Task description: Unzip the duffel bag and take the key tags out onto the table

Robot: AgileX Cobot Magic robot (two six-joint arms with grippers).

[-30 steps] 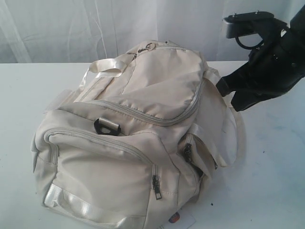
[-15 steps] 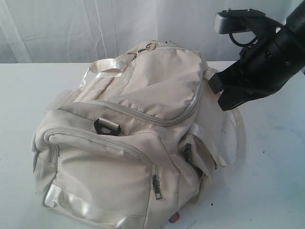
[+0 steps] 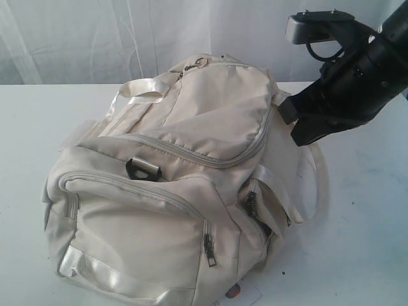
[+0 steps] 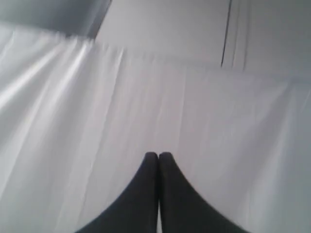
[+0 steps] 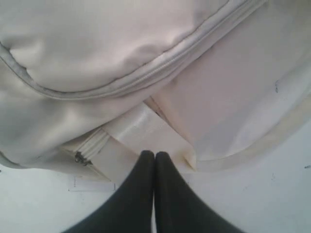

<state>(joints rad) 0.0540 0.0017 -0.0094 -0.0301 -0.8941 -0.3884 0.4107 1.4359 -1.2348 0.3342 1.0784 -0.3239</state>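
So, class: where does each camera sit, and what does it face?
Exterior: off the arms, looking down at the duffel bag on the table; right gripper shows.
Left wrist: faces a white curtain; shut left gripper shows.
Right wrist: faces the duffel bag's side; shut right gripper shows.
Shared: exterior and right wrist show the duffel bag.

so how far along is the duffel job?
Done: nothing; the duffel bag's zippers look closed. In hand: the right gripper, shut, sits by a webbing handle at the bag's side; the left gripper, shut, faces the curtain. Left: unzip, lift the key tags out onto the table.
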